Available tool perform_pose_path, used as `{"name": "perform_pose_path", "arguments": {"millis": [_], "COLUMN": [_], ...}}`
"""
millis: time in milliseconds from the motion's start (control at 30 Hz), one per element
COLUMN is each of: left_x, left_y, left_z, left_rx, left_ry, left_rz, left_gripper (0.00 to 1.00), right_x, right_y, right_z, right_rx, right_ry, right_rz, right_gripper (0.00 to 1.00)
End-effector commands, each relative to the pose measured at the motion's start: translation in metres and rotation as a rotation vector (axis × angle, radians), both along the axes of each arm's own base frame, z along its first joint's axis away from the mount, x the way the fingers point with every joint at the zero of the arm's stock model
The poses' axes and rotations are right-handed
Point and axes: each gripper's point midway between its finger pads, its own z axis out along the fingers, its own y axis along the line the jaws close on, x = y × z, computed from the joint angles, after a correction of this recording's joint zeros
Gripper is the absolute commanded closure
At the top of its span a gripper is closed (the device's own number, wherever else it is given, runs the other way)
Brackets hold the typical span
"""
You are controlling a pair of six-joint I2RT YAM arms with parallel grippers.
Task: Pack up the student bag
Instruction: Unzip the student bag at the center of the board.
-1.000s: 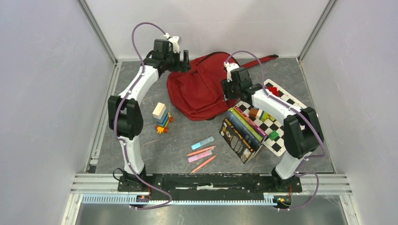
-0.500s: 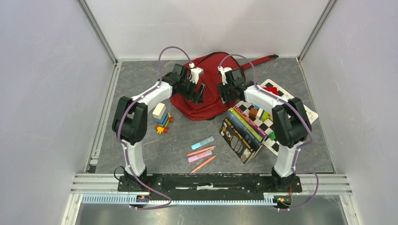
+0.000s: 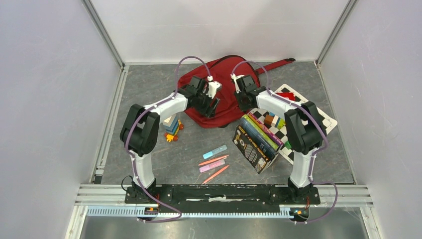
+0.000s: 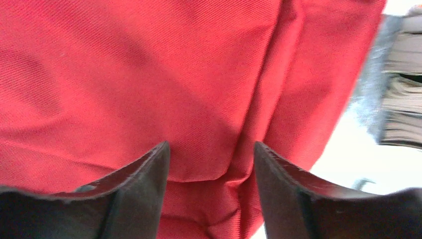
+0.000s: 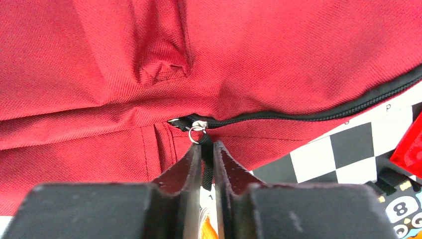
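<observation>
The student bag (image 3: 226, 87), a dark red backpack, lies flat at the back middle of the table. My right gripper (image 3: 242, 99) is at its right front edge. In the right wrist view the gripper (image 5: 208, 147) is shut on the black zip pull strap (image 5: 206, 164), just below the metal ring (image 5: 197, 130) at the closed end of the black zip (image 5: 318, 117). My left gripper (image 3: 212, 101) rests low on the bag's middle. Its jaws (image 4: 211, 147) stand apart, pressed onto the red fabric (image 4: 149, 74), with a raised fold between them.
A stack of books (image 3: 256, 139) leans by the right arm on a checkered board (image 3: 294, 137) with coloured blocks. A small red box (image 3: 287, 95) sits behind it. A toy block tower (image 3: 170, 124) stands left of the bag. Markers and pens (image 3: 214, 160) lie near the front.
Both arms moved down over the bag; the left came from its back left corner to its middle. The right jaws closed on the zip pull. The left jaws narrowed.
</observation>
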Motion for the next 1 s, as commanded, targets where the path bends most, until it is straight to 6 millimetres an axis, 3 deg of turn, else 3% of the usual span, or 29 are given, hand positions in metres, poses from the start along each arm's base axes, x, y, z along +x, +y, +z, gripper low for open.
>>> {"name": "perform_pose_path", "arguments": {"millis": [0, 100, 200, 300, 500, 767, 867, 967], "left_x": [0.021, 0.021, 0.021, 0.020, 0.021, 0.026, 0.026, 0.027], "left_y": [0.023, 0.023, 0.025, 0.031, 0.043, 0.053, 0.055, 0.054], "left_z": [0.012, 0.011, 0.009, 0.007, 0.008, 0.017, 0.021, 0.029], "left_rx": [0.120, 0.121, 0.132, 0.159, 0.206, 0.246, 0.249, 0.242], "left_ry": [-0.142, -0.142, -0.142, -0.152, -0.189, -0.235, -0.246, -0.257], "left_rz": [0.046, 0.039, 0.041, 0.047, 0.067, 0.084, 0.084, 0.080], "left_gripper": [0.41, 0.61, 0.85, 0.98, 0.98, 0.98, 0.98, 0.98], "right_x": [0.014, 0.020, 0.027, 0.034, 0.050, 0.078, 0.091, 0.103], "right_y": [-0.006, -0.014, -0.022, -0.028, -0.049, -0.099, -0.108, -0.103], "right_z": [0.021, 0.032, 0.041, 0.048, 0.056, 0.061, 0.063, 0.067], "right_rx": [-0.024, -0.045, -0.067, -0.071, -0.071, -0.090, -0.105, -0.101], "right_ry": [-0.072, -0.110, -0.135, -0.149, -0.169, -0.184, -0.193, -0.206], "right_rz": [-0.070, -0.119, -0.155, -0.186, -0.254, -0.347, -0.331, -0.267], "right_gripper": [0.87, 1.00, 1.00, 1.00, 1.00, 1.00, 1.00, 1.00]}}
